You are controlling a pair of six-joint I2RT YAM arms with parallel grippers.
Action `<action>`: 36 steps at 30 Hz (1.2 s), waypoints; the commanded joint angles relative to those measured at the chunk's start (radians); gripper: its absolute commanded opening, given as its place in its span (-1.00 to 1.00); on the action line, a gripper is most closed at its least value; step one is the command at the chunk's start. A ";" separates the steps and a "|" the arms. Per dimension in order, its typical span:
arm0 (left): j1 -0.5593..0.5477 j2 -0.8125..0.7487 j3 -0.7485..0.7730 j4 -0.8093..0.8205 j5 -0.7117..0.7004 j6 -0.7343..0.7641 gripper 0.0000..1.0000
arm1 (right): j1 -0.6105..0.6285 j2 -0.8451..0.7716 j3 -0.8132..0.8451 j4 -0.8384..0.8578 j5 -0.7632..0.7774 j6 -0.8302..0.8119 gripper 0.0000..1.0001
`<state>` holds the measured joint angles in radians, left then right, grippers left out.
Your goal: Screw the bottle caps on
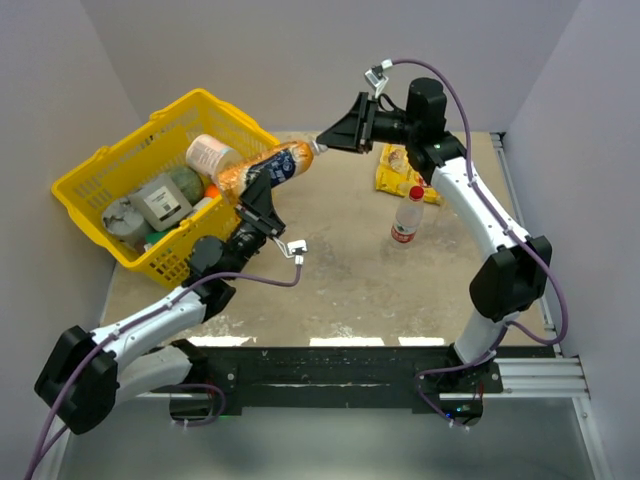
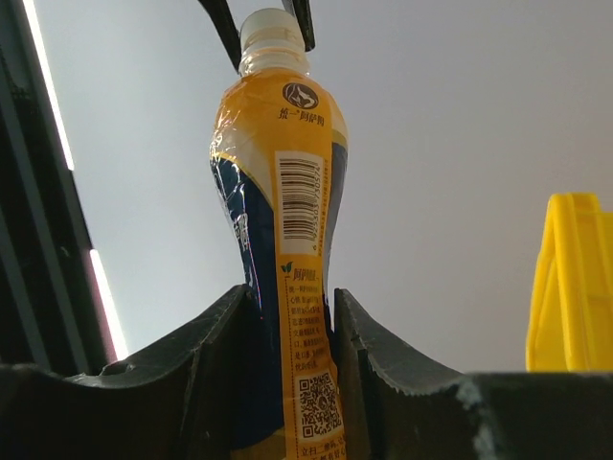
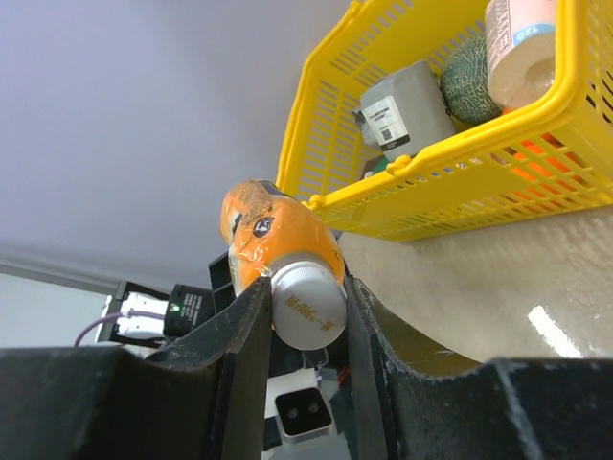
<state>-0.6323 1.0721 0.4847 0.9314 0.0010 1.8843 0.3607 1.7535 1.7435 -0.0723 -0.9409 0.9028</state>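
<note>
Pinching with the left gripper (image 1: 258, 192) at the waist of the orange bottle (image 1: 272, 166), holding it tilted across upper centre of the top view to present the neck. Nipping the white cap (image 3: 306, 305) there with the right gripper (image 1: 325, 140), squared up for twisting; probably mid-screw.

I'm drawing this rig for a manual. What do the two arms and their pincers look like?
The left arm and right arm have white links between bulky black joints. A purple cable runs along each, ending at a small white connector. The left pincer and right pincer are black, each with two broad wedge-shaped fingers.
</note>
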 commanded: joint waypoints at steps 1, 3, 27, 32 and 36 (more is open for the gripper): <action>-0.017 -0.064 0.120 -0.274 -0.131 -0.271 -1.00 | 0.014 -0.052 0.001 0.064 -0.035 -0.012 0.33; -0.018 -0.099 0.169 -0.391 -0.163 -0.411 -1.00 | -0.006 -0.064 -0.032 0.095 -0.036 -0.001 0.98; 0.005 -0.324 0.308 -0.930 0.182 -1.075 -1.00 | -0.085 -0.420 -0.335 -0.032 -0.168 -1.669 0.32; 0.005 -0.334 0.304 -0.985 0.247 -0.961 -1.00 | -0.077 -0.427 -0.305 -0.314 -0.200 -2.191 0.22; 0.006 -0.328 0.316 -1.016 0.309 -0.886 -1.00 | -0.075 -0.414 -0.279 -0.438 -0.219 -2.363 0.18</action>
<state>-0.6338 0.7464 0.7597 -0.0639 0.2192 0.9134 0.2813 1.3392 1.4319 -0.3046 -1.1187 -1.0935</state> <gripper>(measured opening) 0.436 0.601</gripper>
